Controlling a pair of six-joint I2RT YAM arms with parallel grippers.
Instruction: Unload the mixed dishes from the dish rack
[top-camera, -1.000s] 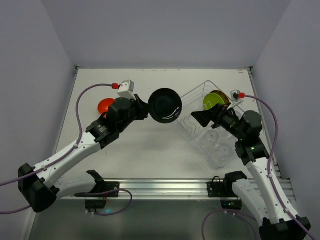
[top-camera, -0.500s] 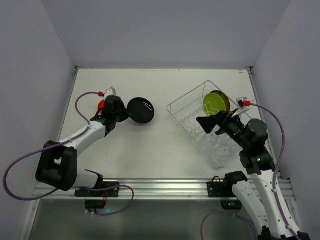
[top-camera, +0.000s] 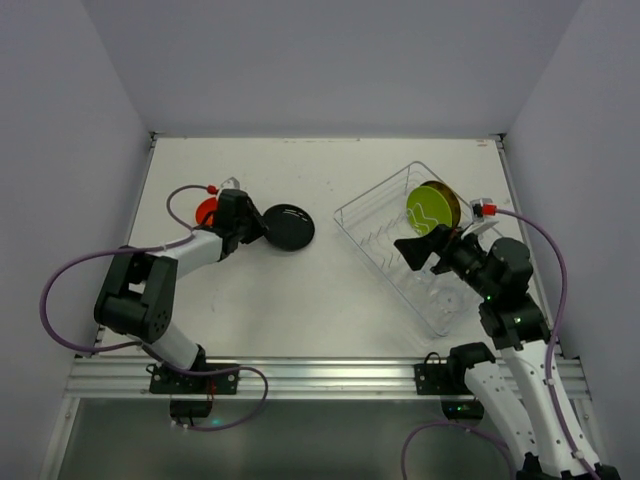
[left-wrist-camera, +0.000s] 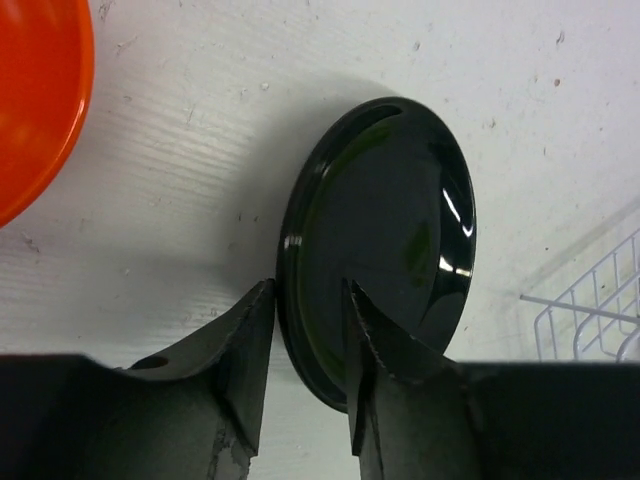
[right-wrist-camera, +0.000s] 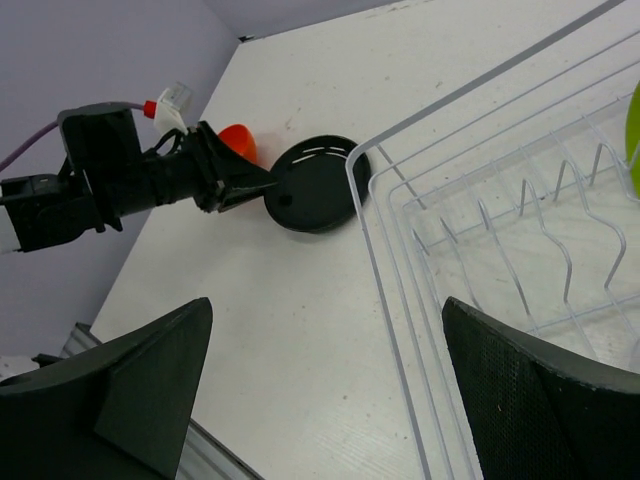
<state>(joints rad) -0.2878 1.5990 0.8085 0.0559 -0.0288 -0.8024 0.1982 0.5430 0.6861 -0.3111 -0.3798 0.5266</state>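
My left gripper (top-camera: 257, 225) is opening at the rim of the black plate (top-camera: 286, 227), which lies low on the table right of the orange bowl (top-camera: 206, 211). In the left wrist view the fingers (left-wrist-camera: 250, 345) straddle the plate's (left-wrist-camera: 390, 230) near edge, with the bowl (left-wrist-camera: 35, 100) at upper left. My right gripper (top-camera: 419, 250) is open and empty, hovering over the left wall of the clear dish rack (top-camera: 368, 203). The lime-green plate (top-camera: 426, 206) stands in the rack's wire holder, with an olive-yellow plate (top-camera: 453, 207) behind it. Clear cups (top-camera: 442, 292) sit at the rack's near end.
In the right wrist view, the rack's rim (right-wrist-camera: 400, 215) and wire holder (right-wrist-camera: 545, 235) fill the right side. The left arm (right-wrist-camera: 120, 185), black plate (right-wrist-camera: 315, 185) and orange bowl (right-wrist-camera: 238, 140) lie beyond. White walls enclose the table on three sides.
My left arm has swung the black plate left from mid-table and lowered it beside the orange bowl. My right gripper has drawn back slightly from the rack.
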